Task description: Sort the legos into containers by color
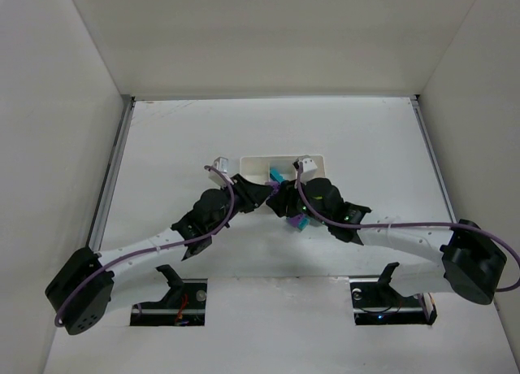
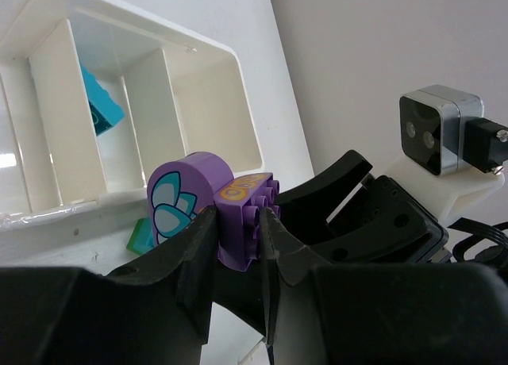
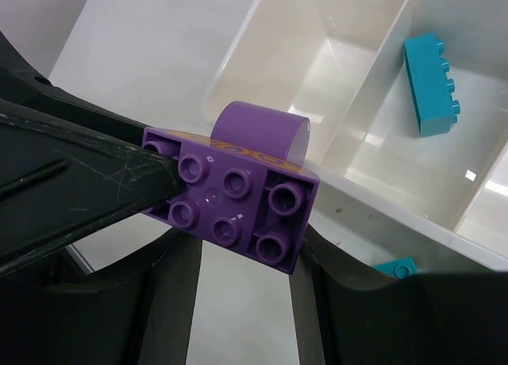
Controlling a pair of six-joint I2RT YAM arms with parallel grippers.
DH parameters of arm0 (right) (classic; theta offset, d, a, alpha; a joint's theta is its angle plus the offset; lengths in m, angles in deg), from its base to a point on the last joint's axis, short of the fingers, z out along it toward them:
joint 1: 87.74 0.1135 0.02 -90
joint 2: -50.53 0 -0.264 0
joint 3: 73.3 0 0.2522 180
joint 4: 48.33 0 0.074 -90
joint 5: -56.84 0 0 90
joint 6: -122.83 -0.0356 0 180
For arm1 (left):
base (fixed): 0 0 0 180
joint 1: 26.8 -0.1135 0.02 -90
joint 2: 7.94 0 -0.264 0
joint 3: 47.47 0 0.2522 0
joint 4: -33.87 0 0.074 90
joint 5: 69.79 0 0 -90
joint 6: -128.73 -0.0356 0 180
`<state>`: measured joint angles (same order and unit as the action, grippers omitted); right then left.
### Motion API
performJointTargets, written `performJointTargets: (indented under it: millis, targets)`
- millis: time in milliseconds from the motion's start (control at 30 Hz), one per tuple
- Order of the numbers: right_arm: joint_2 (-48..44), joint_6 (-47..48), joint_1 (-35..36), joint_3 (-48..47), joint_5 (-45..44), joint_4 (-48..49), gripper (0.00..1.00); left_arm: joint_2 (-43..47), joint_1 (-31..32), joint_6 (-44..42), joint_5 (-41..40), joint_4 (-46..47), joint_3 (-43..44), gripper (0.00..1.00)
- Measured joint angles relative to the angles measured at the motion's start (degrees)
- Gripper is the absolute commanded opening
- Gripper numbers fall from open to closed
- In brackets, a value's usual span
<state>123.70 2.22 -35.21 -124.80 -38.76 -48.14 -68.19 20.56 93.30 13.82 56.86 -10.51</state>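
While the purple studded plastic brick (image 2: 246, 206), with a round purple printed piece (image 2: 184, 197) joined to it, hangs just in front of the near wall of the white three-compartment plastic tray (image 2: 214, 103), I have both arms crowded onto it. My left gripper (image 2: 236, 220) is clamped across the brick's short width, pads pressed on both sides. My right gripper (image 3: 246, 250) comes at it from the opposite side. Its fingers flank the brick, but I cannot tell whether they actually bite.

The brick's long axis runs from one gripper toward the other, roughly along the tray's near wall, and the tray lies beyond it, away from the arm bases. A cyan rectangular brick (image 2: 101, 107) lies in the middle compartment. The end compartment nearest the purple brick looks bare, so I judge that to be the drop, a short reach forward. A small teal brick (image 2: 141, 236) sits on the table outside the tray.
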Motion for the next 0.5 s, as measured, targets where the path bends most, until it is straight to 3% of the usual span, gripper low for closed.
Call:
performJointTargets:
  millis: [500]
  targets:
    - [-0.39, 0.42, -0.33, 0.02, -0.5, 1.09, 0.29, 0.02, -1.27, 2.69, 1.36, -1.92, 1.68, 0.1]
